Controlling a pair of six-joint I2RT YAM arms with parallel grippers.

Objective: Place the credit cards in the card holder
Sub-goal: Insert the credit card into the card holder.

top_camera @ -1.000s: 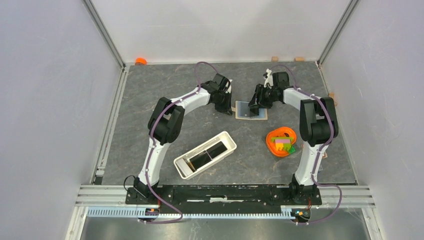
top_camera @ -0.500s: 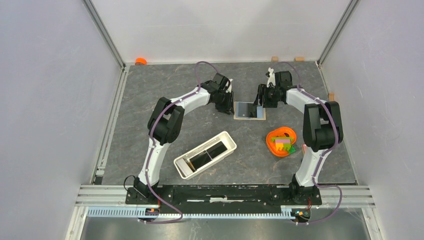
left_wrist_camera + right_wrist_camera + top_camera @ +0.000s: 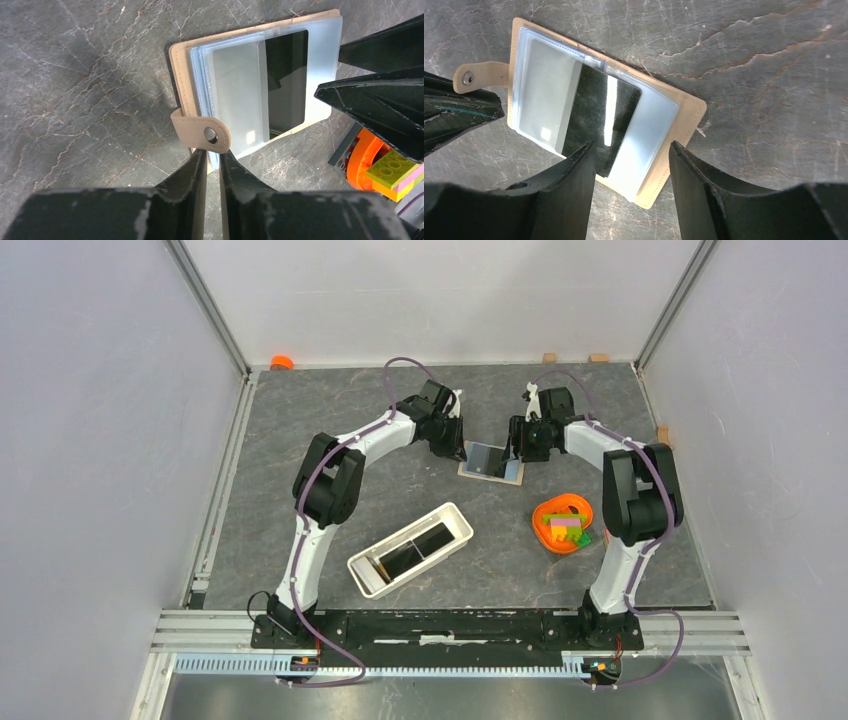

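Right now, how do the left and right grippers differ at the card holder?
Jaws: the left gripper has them nearly together, the right gripper wide apart. Place: the left gripper is at the snap-tab edge of the card holder, the right gripper is at the opposite side, by the black card. Both point at the holder.

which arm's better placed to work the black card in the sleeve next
Right, probably: the right gripper hangs open over the black card; the left gripper sits nearly closed at the tab edge of the card holder.
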